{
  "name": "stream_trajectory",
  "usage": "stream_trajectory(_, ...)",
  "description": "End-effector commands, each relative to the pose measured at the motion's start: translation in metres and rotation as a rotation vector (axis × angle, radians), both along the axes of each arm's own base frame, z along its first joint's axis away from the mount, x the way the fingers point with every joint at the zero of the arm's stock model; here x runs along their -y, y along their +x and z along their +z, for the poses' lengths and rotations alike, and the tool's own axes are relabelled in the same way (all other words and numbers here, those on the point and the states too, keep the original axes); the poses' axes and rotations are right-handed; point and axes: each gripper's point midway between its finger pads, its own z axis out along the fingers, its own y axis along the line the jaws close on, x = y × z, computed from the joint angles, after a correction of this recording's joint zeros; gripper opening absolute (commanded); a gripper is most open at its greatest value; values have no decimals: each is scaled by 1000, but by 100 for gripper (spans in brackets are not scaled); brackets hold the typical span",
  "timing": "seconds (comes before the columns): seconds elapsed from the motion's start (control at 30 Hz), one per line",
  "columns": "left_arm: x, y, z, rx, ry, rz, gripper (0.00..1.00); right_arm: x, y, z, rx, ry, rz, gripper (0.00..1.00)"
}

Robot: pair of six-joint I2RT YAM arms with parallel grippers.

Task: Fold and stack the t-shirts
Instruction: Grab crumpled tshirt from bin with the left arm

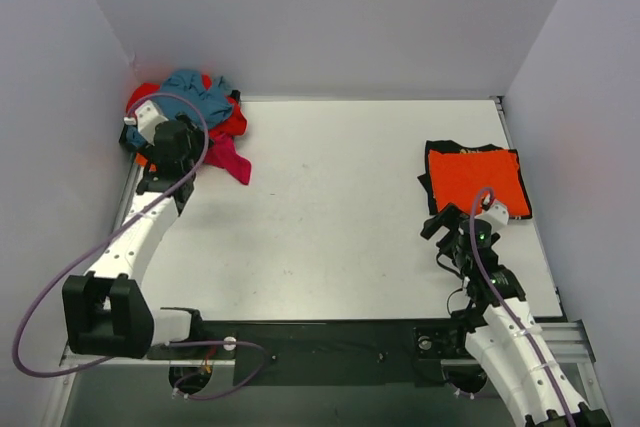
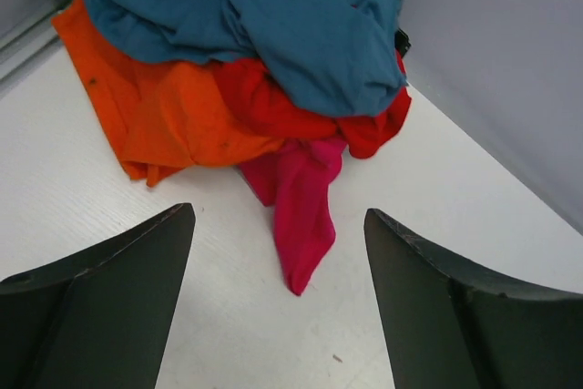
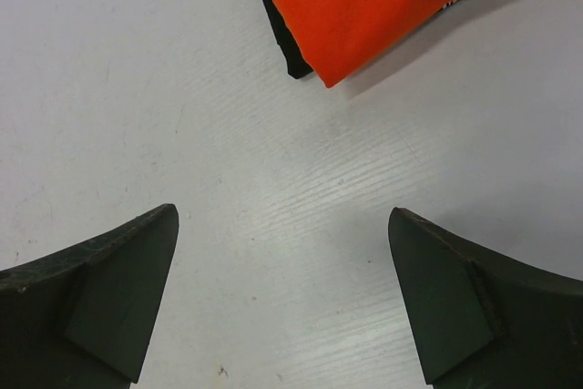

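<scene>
A crumpled pile of t-shirts lies in the far left corner: a teal one (image 1: 196, 93) (image 2: 301, 25) on top, red (image 1: 234, 123) (image 2: 282, 102), orange (image 2: 173, 107) and magenta (image 1: 231, 163) (image 2: 302, 202) beneath. My left gripper (image 1: 172, 152) (image 2: 278, 216) is open and empty, just short of the pile, with the magenta tip lying on the table below and beyond its fingers. At the right, a folded orange t-shirt (image 1: 476, 180) (image 3: 383, 2) lies on a folded black one (image 1: 438, 150) (image 3: 273, 20). My right gripper (image 1: 446, 223) (image 3: 282, 214) is open and empty over bare table, just near of that stack.
The white table (image 1: 330, 217) is boxed in by pale walls at the left (image 1: 60, 147), back (image 1: 330, 27) and right (image 1: 590, 147). The shirt pile sits against the left wall corner. A dark rail (image 1: 330, 337) runs along the near edge between the arm bases.
</scene>
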Motion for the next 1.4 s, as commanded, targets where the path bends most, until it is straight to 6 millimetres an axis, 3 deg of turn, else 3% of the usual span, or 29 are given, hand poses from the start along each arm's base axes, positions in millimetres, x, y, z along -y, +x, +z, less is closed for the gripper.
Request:
stream_trajectory(0.0, -34, 30, -3, -29, -22, 108, 86, -3, 5, 4, 26, 11, 0, 94)
stream_trajectory(0.03, -36, 41, 5, -14, -35, 115, 85, -3, 5, 2, 23, 9, 0, 93)
stream_trajectory(0.07, -40, 52, -16, -68, -45, 112, 82, -2, 4, 0, 19, 7, -1, 93)
stream_trajectory(0.1, -38, 63, -8, -62, -60, 109, 82, -2, 5, 0, 19, 7, -1, 93)
stream_trajectory(0.13, -48, 73, -31, -117, -74, 123, 81, -3, 5, 0, 19, 8, 2, 93)
stream_trajectory(0.17, -49, 84, -22, -105, -79, 119, 81, -3, 5, 0, 20, 5, 2, 93)
stream_trajectory(0.2, -46, 94, -44, -155, -87, 105, 80, -3, 5, -2, 17, 6, 1, 93)
stream_trajectory(0.27, -43, 119, -41, -154, -102, 84, 79, -3, 5, -2, 19, 4, 0, 93)
stream_trajectory(0.3, -41, 124, -61, -198, -108, 77, 78, -2, 5, -3, 18, 1, -3, 93)
stream_trajectory(0.47, -39, 151, -62, -189, -119, 59, 69, 0, 5, -4, 17, -4, -9, 92)
stream_trajectory(0.5, -38, 153, -63, -187, -122, 54, 66, 0, 6, -4, 19, -3, -11, 92)
stream_trajectory(0.57, -37, 156, -59, -171, -121, 45, 48, 0, 6, -6, 15, -5, -13, 92)
stream_trajectory(0.63, -36, 156, -56, -174, -117, 40, 43, 0, 7, -6, 13, -3, -12, 91)
stream_trajectory(0.67, -36, 153, -53, -178, -113, 46, 43, -1, 7, -7, 10, -3, -11, 91)
stream_trajectory(0.77, -40, 145, -41, -166, -97, 72, 63, -2, 8, -10, -6, -3, -7, 91)
stream_trajectory(0.83, -44, 140, -31, -156, -87, 90, 67, -2, 8, -10, -13, -3, -6, 91)
stream_trajectory(1.03, -53, 138, -8, -109, -37, 120, 66, -4, 10, -12, -18, 0, 3, 91)
stream_trajectory(1.2, -49, 154, -23, -143, -36, 95, 58, -5, 10, -13, -23, 2, 10, 90)
stream_trajectory(1.37, -42, 165, -38, -180, -47, 70, 57, -6, 11, -13, -20, -1, 12, 90)
